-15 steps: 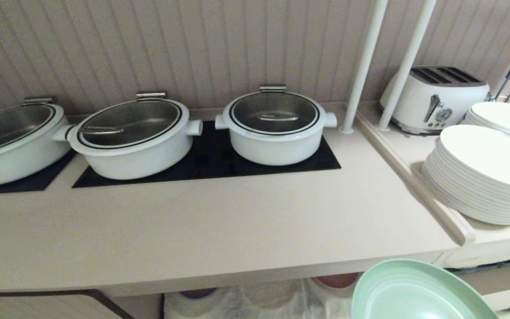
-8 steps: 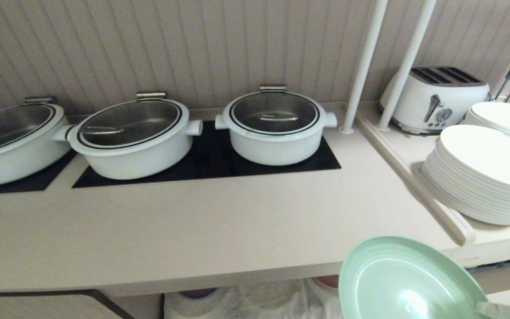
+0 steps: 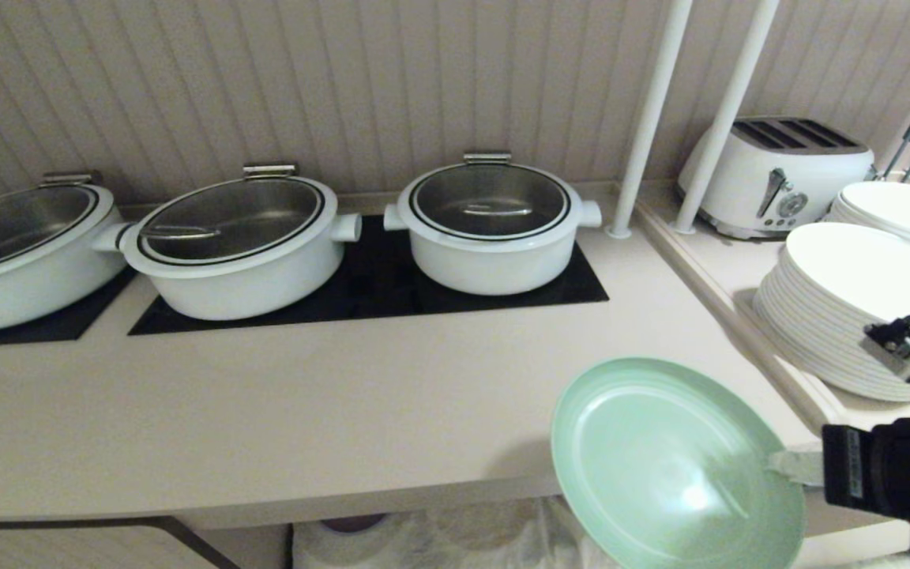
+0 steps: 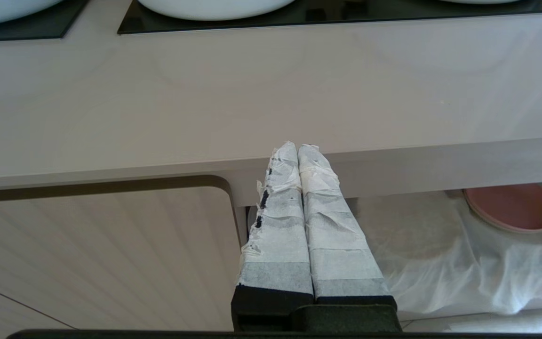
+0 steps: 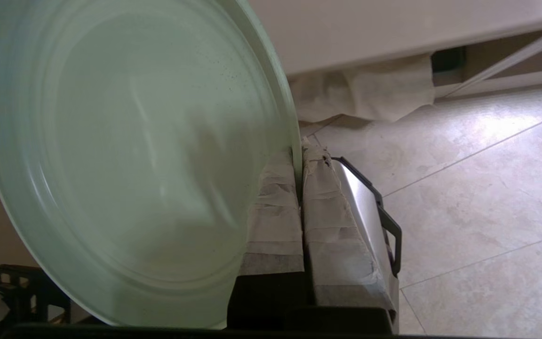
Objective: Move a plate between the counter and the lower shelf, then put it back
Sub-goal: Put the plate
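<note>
Three pots [image 3: 490,225] beyond plate [image 3: 660,458]

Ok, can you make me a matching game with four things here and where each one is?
Things:
1. mint-green plate
2. toaster
3. pink plate
4. white pots

Places:
A. on the black hob panels
B. behind the stacks of white plates
C. pinched at its rim by the right gripper
D. under the counter, on white cloth

Pairs: 1-C, 2-B, 3-D, 4-A
</note>
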